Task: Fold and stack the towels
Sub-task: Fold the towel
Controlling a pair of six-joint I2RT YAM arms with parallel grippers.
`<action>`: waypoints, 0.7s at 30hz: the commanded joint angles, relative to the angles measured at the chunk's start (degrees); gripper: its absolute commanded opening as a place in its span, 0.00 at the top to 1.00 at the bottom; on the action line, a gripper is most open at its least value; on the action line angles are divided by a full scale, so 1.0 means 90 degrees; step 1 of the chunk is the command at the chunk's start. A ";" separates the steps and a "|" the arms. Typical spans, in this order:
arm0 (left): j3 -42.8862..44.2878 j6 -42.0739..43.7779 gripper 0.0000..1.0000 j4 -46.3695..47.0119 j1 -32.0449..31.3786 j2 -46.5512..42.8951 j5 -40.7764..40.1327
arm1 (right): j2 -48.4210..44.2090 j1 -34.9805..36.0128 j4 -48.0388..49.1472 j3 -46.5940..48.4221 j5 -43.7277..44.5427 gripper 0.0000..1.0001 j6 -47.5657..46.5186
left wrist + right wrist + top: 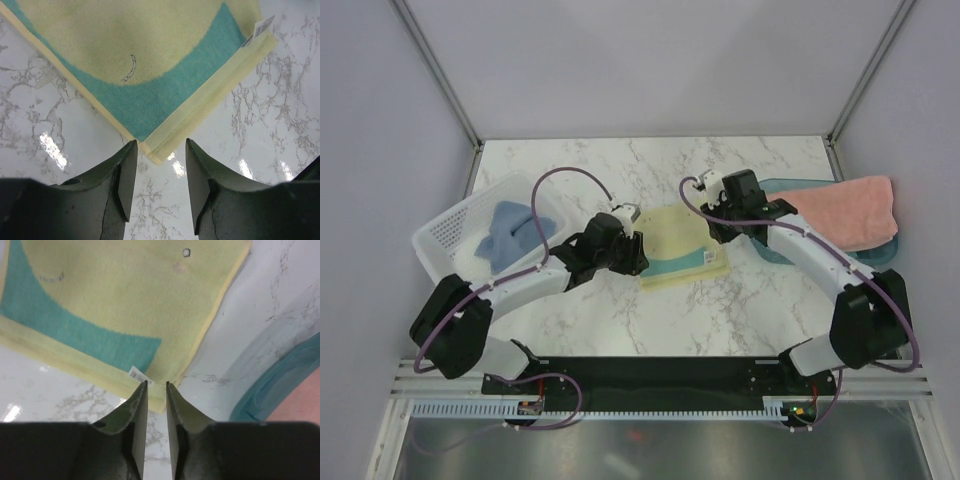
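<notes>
- The pale-yellow-and-teal towel point(682, 250) lies flat on the marble table point(620, 170). It appears folded into a rough square, with a teal curved band along its near side.
- The left gripper point(159, 146) sits at this towel's near-left corner. Its jaws are spread apart, and the corner lies on the marble just ahead of the gap between the tips, gripped by neither.
- The right gripper point(156, 384) sits at the towel's right side, over a corner. Its jaws stand slightly parted, with a thin slit between them. The towel's hem runs right up to the tips, and nothing looks pinched.
- A small white tag point(137, 374) is sewn into the towel's hem, just left of the right gripper's tips in the right wrist view.
- The salmon-pink towel point(850, 212) lies bunched to the right of the yellow towel, well apart from it. It is draped over the teal tray point(882, 254), whose rim shows beneath it.
- The blue-grey towel point(515, 232) lies crumpled to the left of the yellow towel, inside the white basket point(445, 235) beyond the left arm.
- All three towels lie separately, and none rests on another.
</notes>
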 commanded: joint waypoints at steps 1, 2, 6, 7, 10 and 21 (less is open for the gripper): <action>0.0422 -0.0543 0.50 -0.0155 -0.0032 0.0547 0.0083 | 0.1002 0.0008 -0.0482 0.0981 0.0584 0.75 0.2327; 0.0461 -0.0612 0.51 -0.0067 -0.0061 0.0683 0.0326 | 0.1653 0.0017 -0.0787 0.1506 0.0730 0.84 0.2621; 0.0442 -0.1011 0.51 -0.0143 -0.0227 0.1045 -0.0031 | 0.1895 0.0134 -0.0616 0.1093 0.1061 0.91 0.3374; 0.0442 -0.1080 0.50 -0.0299 -0.0228 0.1056 -0.0177 | 0.1614 0.0135 -0.0276 0.0907 0.1238 0.91 0.3840; 0.0169 -0.1451 0.44 -0.0252 -0.0296 0.0939 -0.0452 | 0.1183 0.0144 0.0184 0.0330 0.1610 0.85 0.4467; 0.0422 -0.1872 0.54 -0.0455 -0.0735 0.1739 -0.0783 | -0.0097 0.0183 0.0187 -0.0140 0.1874 0.77 0.4626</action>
